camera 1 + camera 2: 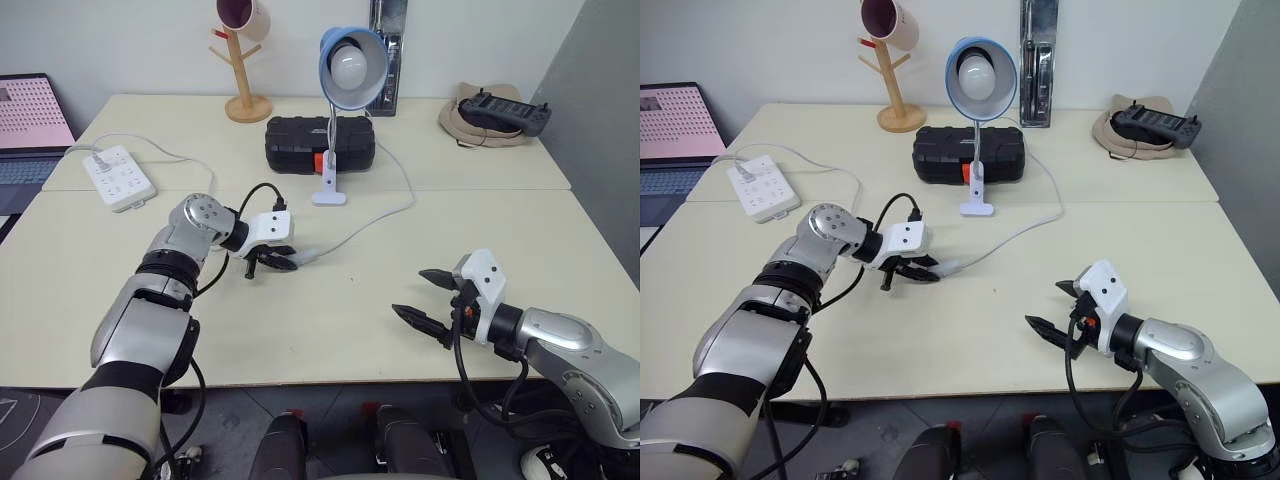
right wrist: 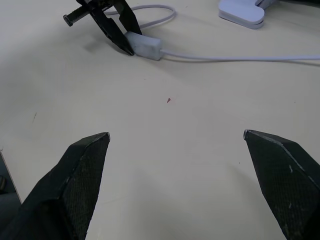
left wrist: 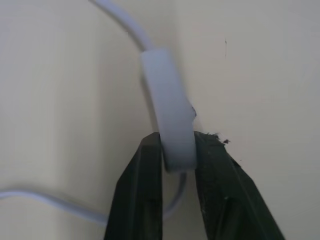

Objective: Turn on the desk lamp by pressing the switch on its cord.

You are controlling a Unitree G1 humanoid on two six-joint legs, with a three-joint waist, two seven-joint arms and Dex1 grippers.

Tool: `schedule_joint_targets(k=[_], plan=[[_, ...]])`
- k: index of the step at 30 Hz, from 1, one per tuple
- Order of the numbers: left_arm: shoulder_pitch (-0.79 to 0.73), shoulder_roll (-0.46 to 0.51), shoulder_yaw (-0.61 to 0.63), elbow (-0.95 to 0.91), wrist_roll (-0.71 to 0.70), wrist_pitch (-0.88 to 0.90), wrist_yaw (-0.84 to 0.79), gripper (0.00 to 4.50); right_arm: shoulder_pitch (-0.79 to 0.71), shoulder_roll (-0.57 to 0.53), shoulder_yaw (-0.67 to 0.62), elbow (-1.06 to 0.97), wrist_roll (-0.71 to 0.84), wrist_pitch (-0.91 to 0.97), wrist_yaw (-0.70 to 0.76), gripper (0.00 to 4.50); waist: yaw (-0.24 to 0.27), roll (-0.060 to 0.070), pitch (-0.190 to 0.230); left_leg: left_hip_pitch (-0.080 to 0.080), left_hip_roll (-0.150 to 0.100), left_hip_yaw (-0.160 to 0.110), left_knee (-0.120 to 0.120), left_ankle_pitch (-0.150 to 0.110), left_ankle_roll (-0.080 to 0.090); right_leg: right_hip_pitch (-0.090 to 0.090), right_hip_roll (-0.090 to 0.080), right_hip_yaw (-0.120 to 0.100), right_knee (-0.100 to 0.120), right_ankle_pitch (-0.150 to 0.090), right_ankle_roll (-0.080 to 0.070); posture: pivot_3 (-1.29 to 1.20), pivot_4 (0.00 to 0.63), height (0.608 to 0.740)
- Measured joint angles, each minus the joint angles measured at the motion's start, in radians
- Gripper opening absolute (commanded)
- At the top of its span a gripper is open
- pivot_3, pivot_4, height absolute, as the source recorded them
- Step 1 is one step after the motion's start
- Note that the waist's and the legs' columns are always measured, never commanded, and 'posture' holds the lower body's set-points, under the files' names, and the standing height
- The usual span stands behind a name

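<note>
The left gripper [image 1: 283,263] pinched one end of the small white oblong switch [image 1: 305,257], its length running onward beyond the fingertips, while the wide-open right gripper [image 1: 424,297] hung well apart.

Light-blue lamp shade [image 1: 352,62], white bulb [image 1: 348,65]; white switch [image 3: 169,120], cord [image 1: 375,218]; black case [image 1: 320,144].

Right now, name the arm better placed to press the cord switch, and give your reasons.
Left. The left gripper is already shut on the switch, its fingers squeezing one end on the table. The right gripper hangs open, well away from the cord.
</note>
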Motion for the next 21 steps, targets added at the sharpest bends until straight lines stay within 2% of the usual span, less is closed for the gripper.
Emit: schedule_joint_targets(k=[6,9,15,19,21], plan=[[-0.003,0.003,0.0,0.003,0.005,-0.006,0.002,0.4,0.0,0.0,0.0,0.0,0.007,0.001,0.0,4.5,-0.001,0.0,0.0,0.0,0.0,0.0,0.0,0.0,0.0,0.0,0.0,0.0,0.0,0.0,0.0,0.0,0.15,0.74],[-0.005,-0.006,0.022,0.011,-0.014,0.052,-0.014,0.4,0.0,0.002,-0.002,0.0,0.018,0.003,-0.003,4.5,-0.001,0.0,0.0,0.0,0.0,0.0,0.0,0.0,0.0,0.0,0.0,0.0,0.0,0.0,0.0,0.0,0.15,0.74],[-0.039,-0.085,0.143,-0.075,-0.194,0.475,-0.181,0.4,0.002,0.051,-0.049,0.004,0.09,0.036,-0.027,4.5,0.001,0.0,0.0,-0.002,0.0,-0.002,0.001,0.0,0.0,0.0,0.0,-0.002,0.0,0.0,0.0,0.0,0.15,0.74],[-0.03,-0.096,0.168,-0.315,-0.34,0.837,-0.233,0.4,0.001,0.11,-0.128,0.02,0.217,0.1,-0.065,4.5,-0.002,0.0,0.0,-0.001,0.001,-0.003,-0.001,0.0,0.0,0.0,0.0,-0.002,0.0,0.0,-0.001,0.0,0.15,0.74],[0.008,-0.108,0.178,-0.492,-0.447,1.087,-0.241,0.4,-0.021,0.181,-0.185,0.052,0.33,0.141,-0.123,4.5,-0.006,0.0,0.0,-0.001,0.001,-0.003,-0.001,0.0,0.0,0.0,0.001,-0.002,0.001,-0.001,-0.001,0.0,0.15,0.74]])
